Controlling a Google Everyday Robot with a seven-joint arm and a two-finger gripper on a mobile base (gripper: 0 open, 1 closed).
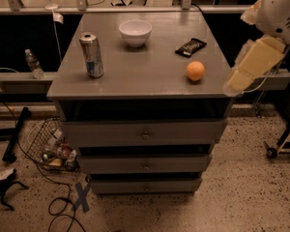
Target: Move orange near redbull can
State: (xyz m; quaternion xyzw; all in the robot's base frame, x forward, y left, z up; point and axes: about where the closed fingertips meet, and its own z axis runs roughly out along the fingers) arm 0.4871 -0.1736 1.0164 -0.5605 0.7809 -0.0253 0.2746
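The orange [195,71] lies at the right front of the surface [135,76], just left of the jaws at the frame's right edge, whose opening cannot be told; the redbull can [92,55] stands well apart, left.

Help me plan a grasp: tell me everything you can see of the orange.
The orange is small and round, with smooth matte orange skin, whole as far as shows. It rests on the grey cabinet top, front right near the edge, touching nothing else. A dark wrapper lies behind it, apart. The end effector hangs to its right, past the cabinet's edge, clear of it.
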